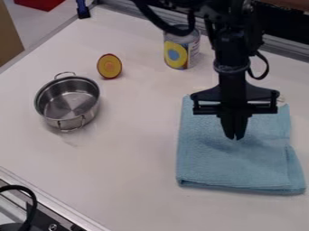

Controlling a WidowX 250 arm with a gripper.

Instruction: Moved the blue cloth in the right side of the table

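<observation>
Blue cloth (235, 164) is lying flat and folded on the right side of the table (133, 162), as viewed – well apart from the metal pot (68, 103). Gripper (235, 136) is over the cloth, fingers together, no pinched fabric visible. Can't tell if the tips touch it. Placement looks met, so I'd call it basically done – all that's left is clearing the arm.

Looks like a robotics lab, judging by the black jointed robot arm (231, 52) over a smooth whitish desk (120, 158) bordered by straight grey metal rails (48, 198). Borrows a kitchen touch from the small, round, two-handled steel pot (67, 97).
</observation>
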